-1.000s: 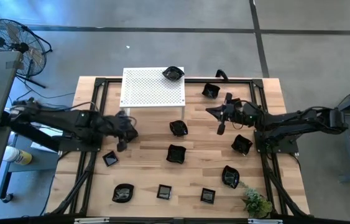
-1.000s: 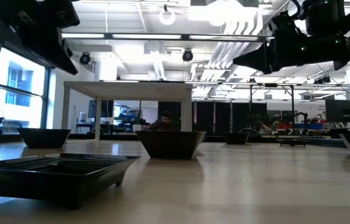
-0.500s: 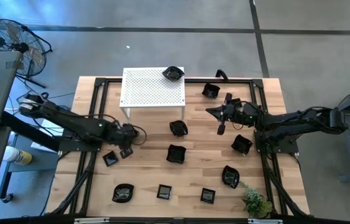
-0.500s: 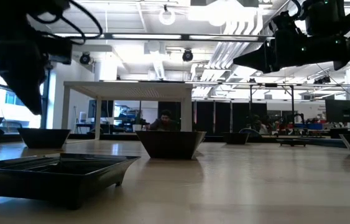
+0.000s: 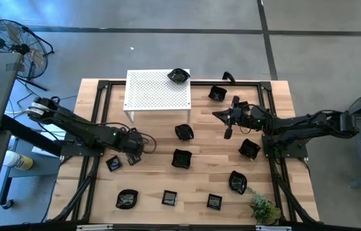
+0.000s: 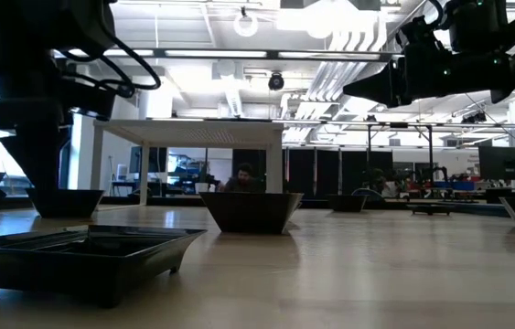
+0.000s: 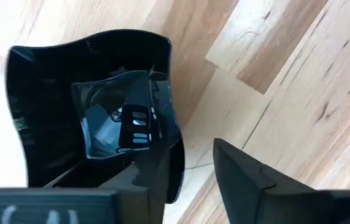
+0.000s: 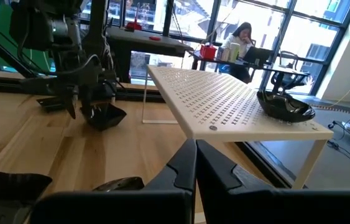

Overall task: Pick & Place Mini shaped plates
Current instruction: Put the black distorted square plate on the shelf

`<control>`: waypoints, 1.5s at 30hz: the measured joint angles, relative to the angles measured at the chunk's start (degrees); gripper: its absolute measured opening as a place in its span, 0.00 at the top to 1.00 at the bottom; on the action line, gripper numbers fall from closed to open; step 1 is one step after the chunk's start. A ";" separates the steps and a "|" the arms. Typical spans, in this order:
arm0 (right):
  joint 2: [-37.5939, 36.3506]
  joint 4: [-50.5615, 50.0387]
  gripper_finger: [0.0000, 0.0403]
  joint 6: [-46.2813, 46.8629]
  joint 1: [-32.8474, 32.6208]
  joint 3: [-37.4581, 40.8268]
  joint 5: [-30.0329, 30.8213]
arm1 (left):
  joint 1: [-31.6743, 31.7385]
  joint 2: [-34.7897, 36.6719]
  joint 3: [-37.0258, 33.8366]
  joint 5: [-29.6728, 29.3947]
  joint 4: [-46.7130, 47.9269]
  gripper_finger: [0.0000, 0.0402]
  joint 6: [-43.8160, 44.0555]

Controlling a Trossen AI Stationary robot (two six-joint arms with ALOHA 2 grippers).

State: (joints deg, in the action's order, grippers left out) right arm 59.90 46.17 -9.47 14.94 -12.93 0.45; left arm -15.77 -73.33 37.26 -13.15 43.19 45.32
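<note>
Several small glossy black mini shaped plates lie scattered on the wooden table (image 5: 199, 173). One wavy-rimmed plate (image 5: 178, 76) sits on the white perforated platform (image 5: 154, 93). My left gripper (image 7: 190, 149) is open and low over a square wavy-rimmed plate (image 7: 87, 106) at the table's left (image 5: 113, 163). One finger is over the plate's inside and the other is over bare wood outside it. My right gripper (image 5: 227, 133) hovers shut and empty above the table's far right part. My left gripper comes from above with its fingers on either side of the plate's one side wall (image 7: 173, 134). I cannot tell whether either finger touches the wall. The plate rests flat on the table.
Other plates lie at the middle (image 5: 181, 158), (image 5: 184, 131), along the near edge (image 5: 127, 199), (image 5: 169, 197), (image 5: 214, 202) and at the right (image 5: 249, 149), (image 5: 237, 182), (image 5: 217, 94). A small green plant (image 5: 265, 209) stands at the near right corner.
My left gripper has moved a little toward the table's near edge and come down onto the square plate at the left. The plate has stayed where it was.
</note>
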 joint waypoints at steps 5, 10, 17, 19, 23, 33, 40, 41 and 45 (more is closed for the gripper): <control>0.00 0.00 1.00 0.00 0.00 0.00 0.00 | 0.00 -0.08 0.00 0.31 0.19 0.89 -0.01; 0.00 0.00 1.00 0.00 0.00 0.00 0.00 | 0.00 -0.06 1.02 1.81 0.73 0.98 -0.45; 0.00 0.00 1.00 0.01 0.00 -0.02 0.00 | -0.02 -0.06 10.09 5.24 1.16 0.99 -7.02; 0.00 0.02 1.00 0.00 0.00 -0.02 0.00 | -0.02 -0.06 13.88 5.27 2.16 0.99 -9.16; 0.00 0.00 1.00 0.01 0.00 -0.02 -0.01 | 0.00 -0.06 21.40 4.88 4.36 1.00 -13.19; 0.02 -0.02 0.99 0.02 0.00 -0.02 -0.09 | 8.41 -0.04 40.71 -6.24 18.23 1.00 -13.87; 0.02 -0.02 0.99 0.02 0.02 -0.02 -0.07 | 21.30 -0.68 42.99 -6.82 18.22 1.00 -22.38; 0.02 -0.02 0.99 0.02 0.00 -0.02 -0.07 | 23.00 -1.23 43.01 -6.31 17.03 1.00 -23.59; 0.02 -0.02 0.99 0.02 0.00 -0.02 -0.04 | 28.81 -3.92 43.00 -2.16 13.52 1.00 -28.42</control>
State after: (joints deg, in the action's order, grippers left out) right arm 59.92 46.15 -9.45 14.94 -12.95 0.40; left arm 13.04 -77.24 80.26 -15.31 56.70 16.90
